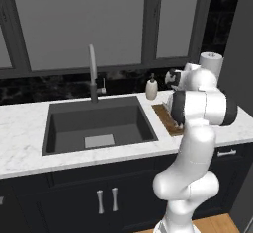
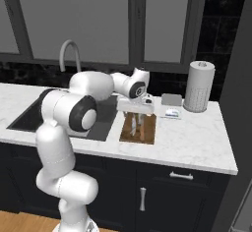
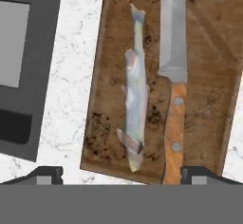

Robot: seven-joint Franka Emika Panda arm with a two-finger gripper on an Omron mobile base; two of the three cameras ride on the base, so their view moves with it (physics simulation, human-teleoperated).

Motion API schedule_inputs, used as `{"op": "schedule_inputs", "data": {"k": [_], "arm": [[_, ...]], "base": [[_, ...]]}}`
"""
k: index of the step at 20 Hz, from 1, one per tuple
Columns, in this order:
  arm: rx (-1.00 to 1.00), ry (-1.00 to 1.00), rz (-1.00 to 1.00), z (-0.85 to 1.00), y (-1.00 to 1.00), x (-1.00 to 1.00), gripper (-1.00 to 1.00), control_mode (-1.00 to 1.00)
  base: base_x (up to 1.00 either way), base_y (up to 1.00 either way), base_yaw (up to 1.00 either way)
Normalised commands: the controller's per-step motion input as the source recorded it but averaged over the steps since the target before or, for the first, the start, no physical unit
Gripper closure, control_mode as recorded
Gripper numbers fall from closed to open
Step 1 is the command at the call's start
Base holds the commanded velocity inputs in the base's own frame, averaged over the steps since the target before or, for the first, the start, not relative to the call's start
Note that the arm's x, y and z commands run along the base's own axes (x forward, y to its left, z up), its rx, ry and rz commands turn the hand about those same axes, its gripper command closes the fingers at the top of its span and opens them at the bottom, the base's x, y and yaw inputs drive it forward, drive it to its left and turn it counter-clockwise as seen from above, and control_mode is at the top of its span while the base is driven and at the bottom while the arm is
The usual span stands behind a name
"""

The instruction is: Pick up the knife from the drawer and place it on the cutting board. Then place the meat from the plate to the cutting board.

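Currently hovering over cutting board (image 3: 209,80) with hand (image 3: 121,173) spread wide, gripping nothing. Resting on board: meat (image 3: 135,95) and knife (image 3: 173,76), side by side, lengthwise, not touching. Set on counter (image 2: 192,142) just right of sink (image 1: 99,123).

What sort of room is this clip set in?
A rendered home kitchen, by the look of it: a dark sink with a tall faucet set in a white marble counter, and a cutting board carrying a knife and the meat.
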Motion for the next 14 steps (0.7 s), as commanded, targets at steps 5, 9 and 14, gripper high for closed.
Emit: {"op": "schedule_inputs", "data": {"k": [5, 9, 14], "arm": [[-0.07, -0.57, 0.0, 0.81, 0.18, -1.0, -1.0, -1.0], [-0.12, -0.57, 0.0, 0.85, 0.24, -0.97, -1.0, -1.0], [-0.07, -0.43, 0.0, 0.52, 0.23, -0.82, -1.0, -1.0]], "base": [[0.0, 0.0, 0.0], [0.0, 0.0, 0.0], [0.0, 0.0, 0.0]]}}
